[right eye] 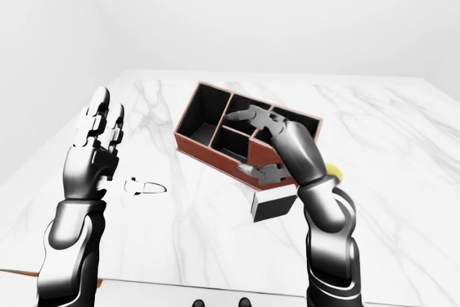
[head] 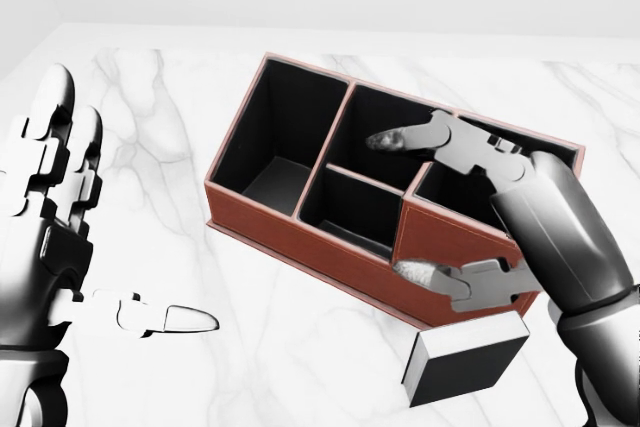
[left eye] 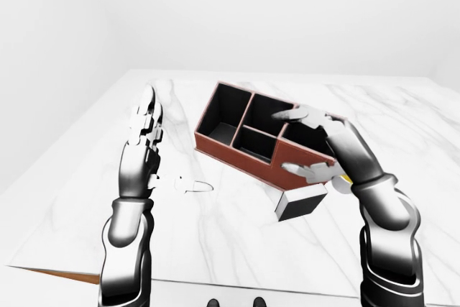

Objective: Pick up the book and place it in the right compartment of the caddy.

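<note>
Glossy dark-grey metallic forearms; left hand and right hand with white segmented three-finger digits, rounded silver tips.

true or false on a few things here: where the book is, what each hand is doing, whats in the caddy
1. The book lies on the table just below the caddy in the head view. True.
2. The right hand grips the book. False: it hangs open over the caddy's right end, holding nothing.
3. The left hand is open, away from the caddy. True.
4. The book stands inside the right compartment. False: it is outside the caddy.
5. The caddy has one single compartment. False: dividers split it into several.
</note>
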